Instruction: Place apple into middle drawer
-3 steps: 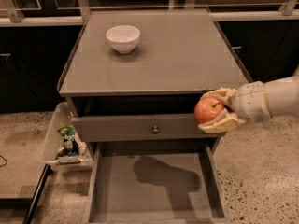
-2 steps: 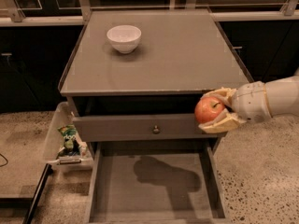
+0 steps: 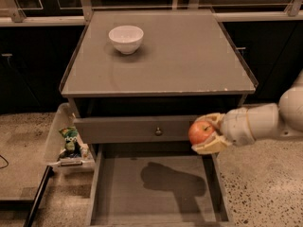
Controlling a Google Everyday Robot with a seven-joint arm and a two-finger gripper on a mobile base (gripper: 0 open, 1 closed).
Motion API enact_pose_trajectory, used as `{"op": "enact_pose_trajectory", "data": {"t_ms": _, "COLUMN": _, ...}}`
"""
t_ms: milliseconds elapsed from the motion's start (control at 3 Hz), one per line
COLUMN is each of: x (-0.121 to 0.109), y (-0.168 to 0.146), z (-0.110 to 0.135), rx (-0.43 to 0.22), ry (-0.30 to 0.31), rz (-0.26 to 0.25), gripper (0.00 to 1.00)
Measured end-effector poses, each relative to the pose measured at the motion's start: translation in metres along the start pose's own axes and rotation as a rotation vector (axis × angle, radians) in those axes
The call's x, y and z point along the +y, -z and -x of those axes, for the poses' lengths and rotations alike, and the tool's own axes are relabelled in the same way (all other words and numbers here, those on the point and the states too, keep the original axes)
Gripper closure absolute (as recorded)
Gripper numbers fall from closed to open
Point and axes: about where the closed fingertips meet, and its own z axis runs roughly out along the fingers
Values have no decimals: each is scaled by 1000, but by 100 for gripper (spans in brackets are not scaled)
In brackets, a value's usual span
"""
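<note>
The red-orange apple (image 3: 200, 132) is held in my gripper (image 3: 208, 133), which reaches in from the right on a pale arm. The gripper is shut on the apple and holds it in the air above the right edge of the open middle drawer (image 3: 156, 189), level with the knobbed drawer front (image 3: 142, 129). The middle drawer is pulled out wide, with a flat bare floor and the arm's shadow on it.
A white bowl (image 3: 126, 38) stands at the back left of the cabinet top (image 3: 189, 56). A clear bin (image 3: 66, 143) with a small green packet hangs at the cabinet's left side. Speckled floor lies to the right and left.
My gripper with the apple has moved slightly down and left, toward the open drawer. Nothing else has moved.
</note>
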Motion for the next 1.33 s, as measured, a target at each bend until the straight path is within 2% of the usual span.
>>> {"op": "enact_pose_trajectory", "data": {"t_ms": 333, "x": 16, "y": -52, "z": -60, "rx": 58, "ry": -21, "rz": 16, "gripper": 100}}
{"op": "enact_pose_trajectory", "data": {"t_ms": 667, "x": 15, "y": -104, "z": -126, "rx": 119, "ry": 17, "rz": -13, "gripper": 100}}
{"op": "enact_pose_trajectory", "data": {"t_ms": 1000, "x": 16, "y": -110, "z": -130, "rx": 124, "ry": 17, "rz": -6, "gripper": 100}}
{"op": "enact_pose_trajectory", "data": {"t_ms": 1333, "x": 12, "y": -141, "z": -166, "rx": 183, "ry": 2, "rz": -4, "gripper": 100}}
